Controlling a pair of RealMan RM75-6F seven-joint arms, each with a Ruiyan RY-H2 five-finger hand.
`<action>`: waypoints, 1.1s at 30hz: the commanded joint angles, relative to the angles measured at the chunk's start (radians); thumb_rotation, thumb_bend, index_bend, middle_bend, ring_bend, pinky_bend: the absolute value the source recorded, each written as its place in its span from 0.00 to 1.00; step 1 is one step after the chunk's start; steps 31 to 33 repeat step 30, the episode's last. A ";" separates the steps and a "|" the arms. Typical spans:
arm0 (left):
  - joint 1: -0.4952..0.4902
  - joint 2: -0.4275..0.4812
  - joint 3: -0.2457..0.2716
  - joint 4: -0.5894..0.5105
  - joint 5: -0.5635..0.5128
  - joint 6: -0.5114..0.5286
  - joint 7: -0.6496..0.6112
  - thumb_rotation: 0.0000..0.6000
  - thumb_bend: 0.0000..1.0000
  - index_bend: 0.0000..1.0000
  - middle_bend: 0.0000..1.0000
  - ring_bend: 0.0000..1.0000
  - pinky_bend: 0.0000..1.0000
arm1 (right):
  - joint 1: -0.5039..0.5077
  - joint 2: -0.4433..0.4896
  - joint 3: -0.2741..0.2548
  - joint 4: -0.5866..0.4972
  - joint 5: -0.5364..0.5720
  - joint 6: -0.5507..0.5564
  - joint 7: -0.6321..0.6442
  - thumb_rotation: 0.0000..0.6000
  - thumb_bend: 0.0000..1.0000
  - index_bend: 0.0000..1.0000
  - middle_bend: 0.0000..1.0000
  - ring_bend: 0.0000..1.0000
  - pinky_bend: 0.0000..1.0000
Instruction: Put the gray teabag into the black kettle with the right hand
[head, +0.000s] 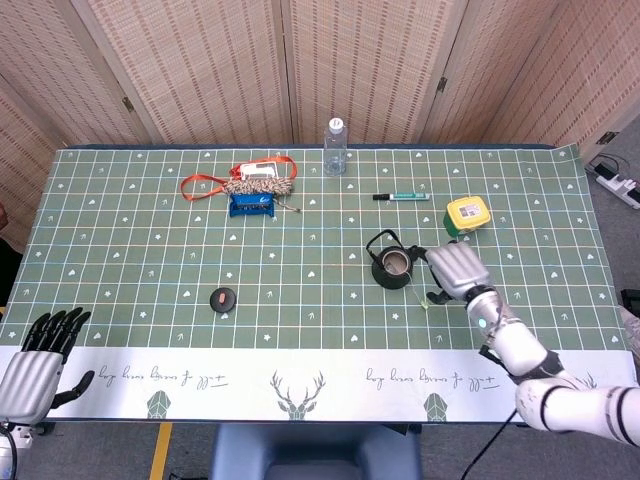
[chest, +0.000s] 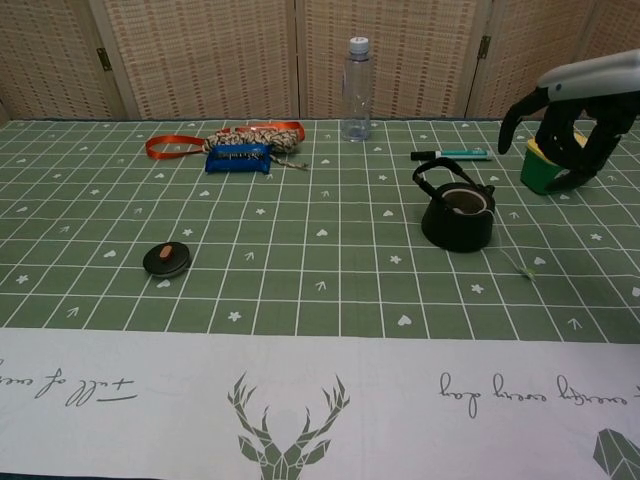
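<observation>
Cursive writing and a deer emblem run along the white edge of the tablecloth (head: 300, 150), too small and inverted to read, and no label on the marker (chest: 450, 154) or bottle (chest: 357, 88) can be made out. The right hand (chest: 562, 122) hangs above the table with fingers loosely curved and apart, holding nothing, up and to the right of the black kettle (chest: 457, 215). The gray teabag (head: 397, 264) sits inside the kettle to the left of that hand, its string and tag (chest: 533, 269) trailing onto the cloth below the hand; the left hand (head: 35, 358) rests off the near left corner, fingers extended and empty.
</observation>
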 joint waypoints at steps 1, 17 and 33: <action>0.001 -0.004 0.000 -0.002 0.000 0.000 0.011 1.00 0.29 0.00 0.03 0.00 0.01 | -0.138 0.107 -0.029 -0.115 -0.213 0.133 0.068 1.00 0.29 0.28 0.67 0.58 0.27; 0.021 -0.002 0.023 -0.034 0.066 0.053 0.032 1.00 0.29 0.00 0.03 0.00 0.01 | -0.677 -0.237 -0.183 0.277 -0.782 0.758 0.083 1.00 0.29 0.00 0.00 0.00 0.00; 0.038 0.007 0.038 -0.044 0.107 0.087 0.031 1.00 0.29 0.00 0.03 0.00 0.01 | -0.700 -0.211 -0.134 0.269 -0.793 0.677 0.112 1.00 0.28 0.00 0.00 0.00 0.00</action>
